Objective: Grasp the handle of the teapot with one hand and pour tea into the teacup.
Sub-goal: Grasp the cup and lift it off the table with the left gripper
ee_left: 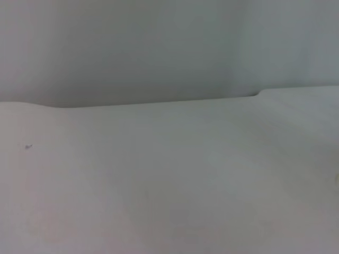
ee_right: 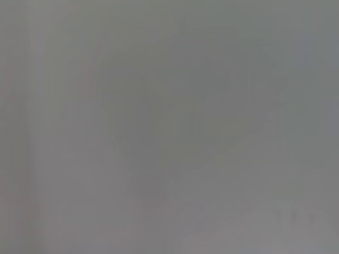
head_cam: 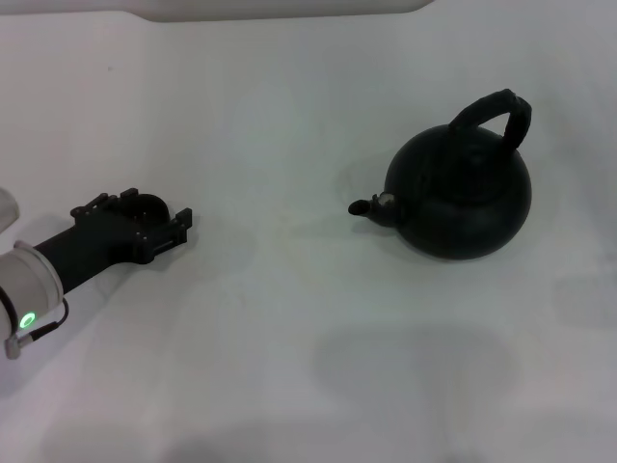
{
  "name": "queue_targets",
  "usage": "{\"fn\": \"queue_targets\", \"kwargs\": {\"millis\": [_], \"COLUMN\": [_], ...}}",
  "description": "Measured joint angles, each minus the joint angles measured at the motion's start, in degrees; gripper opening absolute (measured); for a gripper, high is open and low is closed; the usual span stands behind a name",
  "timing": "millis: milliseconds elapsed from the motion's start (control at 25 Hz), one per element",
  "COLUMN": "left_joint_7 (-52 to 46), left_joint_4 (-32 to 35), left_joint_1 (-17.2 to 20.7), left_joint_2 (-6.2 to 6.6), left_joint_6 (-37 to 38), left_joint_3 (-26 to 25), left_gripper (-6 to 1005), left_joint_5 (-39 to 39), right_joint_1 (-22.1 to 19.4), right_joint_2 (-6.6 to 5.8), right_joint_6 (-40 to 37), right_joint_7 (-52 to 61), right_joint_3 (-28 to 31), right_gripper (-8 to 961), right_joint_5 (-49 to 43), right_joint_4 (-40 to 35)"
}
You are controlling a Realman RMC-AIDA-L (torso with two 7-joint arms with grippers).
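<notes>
The matte-black teapot (head_cam: 463,198) stands upright on the white table at the right of the head view. Its short spout (head_cam: 371,205) points left, and the thick arched handle (head_cam: 496,114) rises over its body with nothing touching it. My left gripper (head_cam: 145,230) lies low over the table at the far left, well away from the teapot. A small dark round shape, apparently the teacup (head_cam: 146,204), shows right at the gripper's far side; whether it is held I cannot tell. The right gripper is out of view, and its wrist view shows only blank grey.
The white table (head_cam: 289,318) stretches between the left gripper and the teapot. Its back edge (ee_left: 159,101) shows in the left wrist view against a grey wall. A pale raised surface (head_cam: 280,10) borders the far side.
</notes>
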Motion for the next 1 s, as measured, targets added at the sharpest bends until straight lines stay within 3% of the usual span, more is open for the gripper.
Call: {"fn": "queue_targets", "kwargs": {"millis": [440, 640, 1000], "left_joint_7": [0.05, 0.07, 0.08], "left_joint_4": [-0.30, -0.29, -0.86], "left_joint_1": [0.01, 0.01, -0.61], "left_joint_2": [0.16, 0.15, 0.35], "left_joint_6": [-0.45, -0.48, -2.93], "left_joint_3": [-0.16, -0.16, -0.90], "left_gripper": [805, 682, 682], "left_joint_5": [0.16, 0.16, 0.16], "right_joint_1": [0.07, 0.11, 0.09], "right_joint_2": [0.00, 0.00, 0.00], "right_joint_6": [0.00, 0.00, -0.04], "right_joint_7": [0.00, 0.00, 0.00], "right_joint_3": [0.01, 0.01, -0.31], "right_gripper": [629, 628, 629], "right_joint_5": [0.18, 0.11, 0.05], "right_joint_4": [0.00, 0.00, 0.00]}}
